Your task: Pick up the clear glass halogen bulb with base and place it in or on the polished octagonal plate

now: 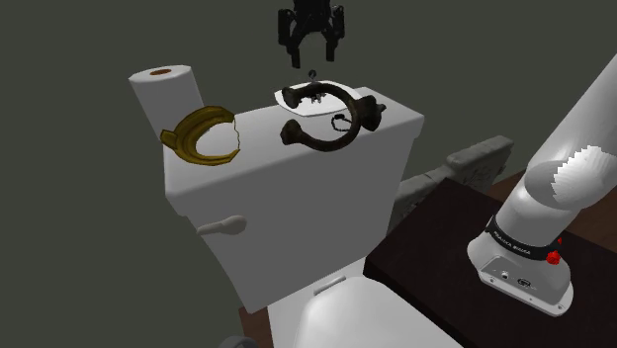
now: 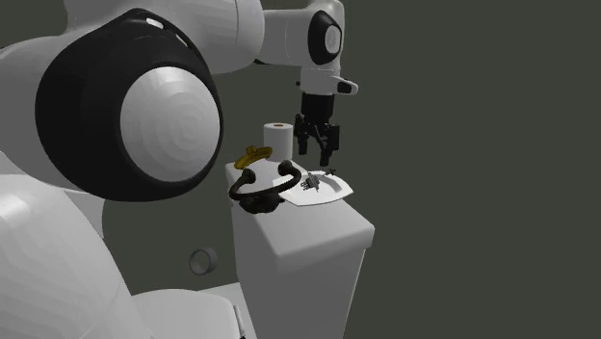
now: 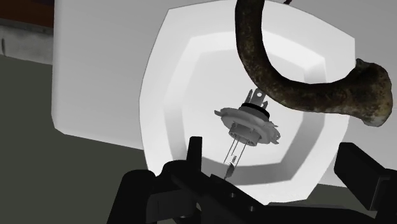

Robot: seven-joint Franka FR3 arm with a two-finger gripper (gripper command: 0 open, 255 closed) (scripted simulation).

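The room is a dim grey-green wall behind a white toilet, whose tank lid [image 1: 297,173] fills the middle of the shoulder view. The 1 white arm [image 1: 578,148] rises at that view's right edge from its dark-topped stand [image 1: 435,237].

On the lid stand a paper roll [image 1: 163,87] at the upper left, a broken golden ring [image 1: 203,138] beside it, and a dark ring [image 1: 331,136] at centre. The dark ring overlaps the white octagonal plate [image 3: 167,83], which sits at the lid's far edge.

The gripper [image 1: 311,61] hangs straight above the plate, in the top centre of the frame. Its 2 fingers stand well apart and clasp nothing.

In the wrist view the halogen bulb [image 3: 251,119] shows over the plate's sunken middle, between the fingers but touching neither. Its pronged base is just beside the dark ring and its clear glass end points back toward the gripper [image 3: 273,153]. So its long axis runs roughly crosswise to the line between the 2 fingers. I cannot tell whether it rests on the plate.

The placing looks nearly done. A straight lift should clear the dark ring.
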